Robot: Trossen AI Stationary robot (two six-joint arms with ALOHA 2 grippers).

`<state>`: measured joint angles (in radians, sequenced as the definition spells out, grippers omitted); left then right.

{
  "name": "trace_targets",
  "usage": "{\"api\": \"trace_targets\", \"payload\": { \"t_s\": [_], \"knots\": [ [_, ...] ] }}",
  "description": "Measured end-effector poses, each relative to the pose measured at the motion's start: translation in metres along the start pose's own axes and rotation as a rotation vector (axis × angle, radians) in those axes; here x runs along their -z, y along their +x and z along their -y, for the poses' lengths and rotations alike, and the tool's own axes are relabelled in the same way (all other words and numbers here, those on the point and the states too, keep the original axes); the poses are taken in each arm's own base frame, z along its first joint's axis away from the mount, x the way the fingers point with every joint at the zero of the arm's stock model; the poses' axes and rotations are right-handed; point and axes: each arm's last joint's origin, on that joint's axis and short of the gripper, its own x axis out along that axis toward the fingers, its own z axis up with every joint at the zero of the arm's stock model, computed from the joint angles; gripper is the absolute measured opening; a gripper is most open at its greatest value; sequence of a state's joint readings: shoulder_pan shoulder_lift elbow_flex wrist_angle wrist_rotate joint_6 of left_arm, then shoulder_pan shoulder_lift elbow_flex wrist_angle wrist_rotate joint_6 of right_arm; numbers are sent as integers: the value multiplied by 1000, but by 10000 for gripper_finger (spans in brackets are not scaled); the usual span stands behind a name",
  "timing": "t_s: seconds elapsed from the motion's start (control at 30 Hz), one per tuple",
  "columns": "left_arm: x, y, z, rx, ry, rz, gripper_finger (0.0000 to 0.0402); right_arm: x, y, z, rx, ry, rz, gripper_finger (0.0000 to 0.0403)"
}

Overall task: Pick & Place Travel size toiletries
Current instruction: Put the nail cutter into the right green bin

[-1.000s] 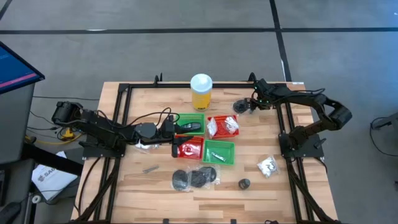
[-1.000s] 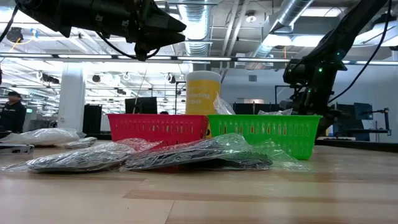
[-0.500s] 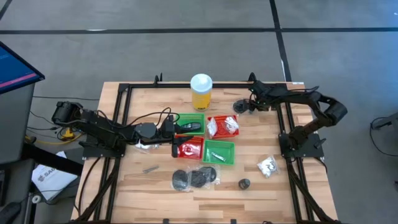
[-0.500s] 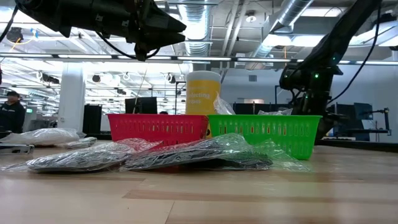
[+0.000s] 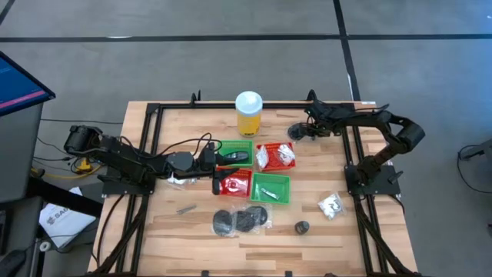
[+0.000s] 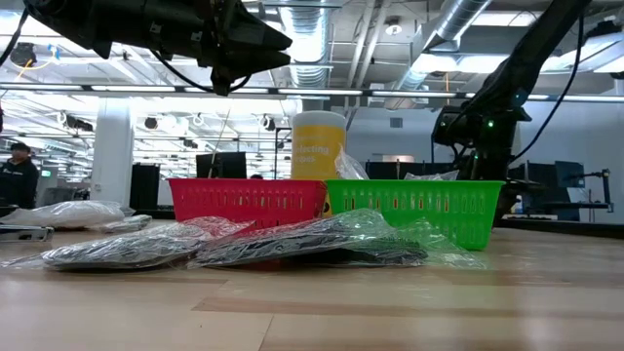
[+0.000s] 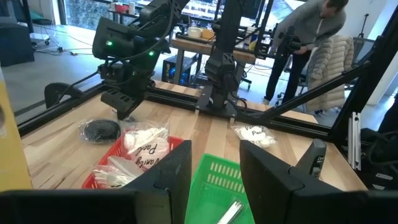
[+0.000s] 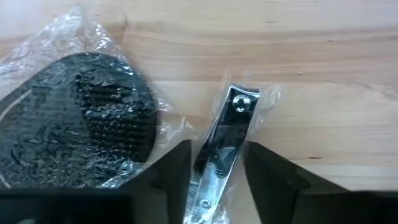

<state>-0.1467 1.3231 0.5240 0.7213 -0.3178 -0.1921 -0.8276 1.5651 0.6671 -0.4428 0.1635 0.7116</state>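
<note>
The right gripper [image 5: 310, 129] is down at the far right part of the table [image 5: 177, 231], just right of a black disc [image 5: 297, 131] in clear wrap. In its wrist view the two fingers [image 8: 168, 174] stand a little apart on either side of a silvery nail clipper [image 8: 219, 146] in clear film that lies on the wood, with the wrapped disc [image 8: 68, 121] just beside it; whether the fingers touch the clipper cannot be told. The left gripper [image 5: 219, 163] hangs above the baskets in the middle of the table, its fingers [image 7: 171, 177] narrowly apart with nothing between them. Under it are four mesh baskets in a square: a green one [image 5: 236, 151] far left, a red one [image 5: 275, 156] far right holding white packets [image 5: 274, 157], a red one [image 5: 233, 183] near left with a packet in it, and a green one [image 5: 270, 188] near right with a slim silvery piece [image 5: 268, 191] inside. A yellow bottle [image 5: 248, 114] stands just beyond the baskets. Near the front edge lie three wrapped black discs [image 5: 240, 221], a small dark round item [image 5: 302, 227] to their right, and a crinkly packet [image 5: 331, 205] farther right. Another slim piece [image 5: 185, 208] lies on the wood at the near left. In the left wrist view a person [image 7: 305, 37] stands in the room beyond the table.
</note>
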Motion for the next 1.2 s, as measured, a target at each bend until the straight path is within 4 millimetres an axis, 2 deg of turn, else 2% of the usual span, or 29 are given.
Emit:
{"api": "trace_targets", "payload": {
  "t_s": [0.2,0.97,1.2],
  "knots": [
    [0,0,0,-1,0,0,127,1,1,1,31,-15,-2,35],
    [0,0,0,-5,1,-2,127,4,-1,1,35,-73,-19,37],
    [0,0,0,-4,1,-3,127,7,-12,3,-11,-103,-34,37]
  ]
}}
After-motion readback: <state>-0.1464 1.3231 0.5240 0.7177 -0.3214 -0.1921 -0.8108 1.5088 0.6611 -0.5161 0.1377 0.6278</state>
